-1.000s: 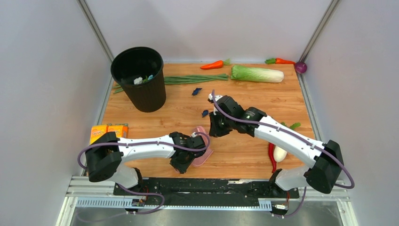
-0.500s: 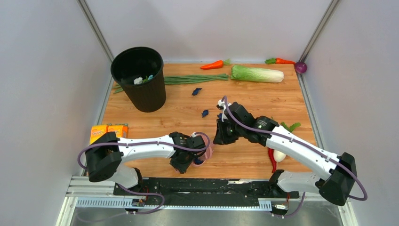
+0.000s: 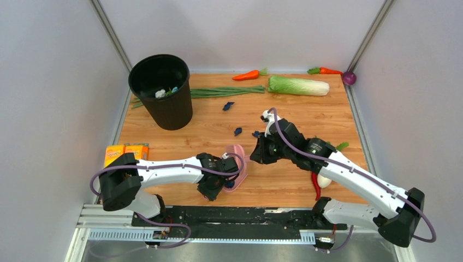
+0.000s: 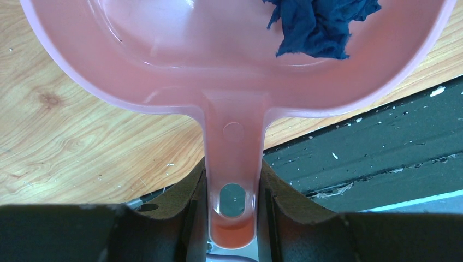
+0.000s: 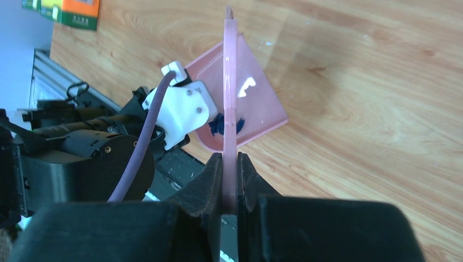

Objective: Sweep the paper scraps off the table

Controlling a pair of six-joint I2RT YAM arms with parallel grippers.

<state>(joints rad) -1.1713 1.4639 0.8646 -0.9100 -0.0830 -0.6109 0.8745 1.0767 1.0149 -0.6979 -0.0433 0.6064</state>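
Observation:
My left gripper (image 4: 233,183) is shut on the handle of a pink dustpan (image 4: 164,49), also in the top view (image 3: 233,181) near the table's (image 3: 306,117) front edge. A navy paper scrap (image 4: 322,24) lies in the pan, and it shows in the right wrist view too (image 5: 218,125). My right gripper (image 5: 229,164) is shut on a thin pink brush (image 5: 230,82), held edge-on just above the pan (image 5: 256,103). In the top view that gripper (image 3: 256,154) is right of the pan. Three scraps lie loose on the wood: (image 3: 228,106), (image 3: 238,131), (image 3: 255,133).
A black bin (image 3: 161,90) with trash stands at the back left. Green onions (image 3: 224,91), two carrots (image 3: 247,75), a cabbage (image 3: 298,85) and a purple onion (image 3: 349,78) line the back. Orange boxes (image 3: 126,152) sit at the front left; a red chili (image 3: 315,183) and white radish at the right. A black rail (image 3: 229,215) runs along the front.
My right arm has moved up a little with the brush, staying beside the pan. The dustpan in my left gripper has stayed still.

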